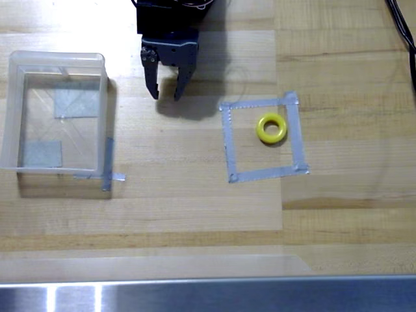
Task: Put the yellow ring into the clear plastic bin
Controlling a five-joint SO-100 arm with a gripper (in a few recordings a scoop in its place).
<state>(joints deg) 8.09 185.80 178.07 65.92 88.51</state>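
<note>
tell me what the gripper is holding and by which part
Nothing. The gripper is open and empty; the yellow ring lies apart inside the grey tape square.

Wooden table (195,208), clear plastic bin (13,110) at left, yellow ring (272,128) (inside grey tape square (227,140))

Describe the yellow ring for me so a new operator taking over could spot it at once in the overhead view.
Start from the wooden table and find the square outline of grey tape right of centre. Inside it, near the upper right, lies the yellow ring, flat, with a round centre hole. It is the only bright yellow thing, well apart from the clear plastic bin at left and the open gripper.
</note>
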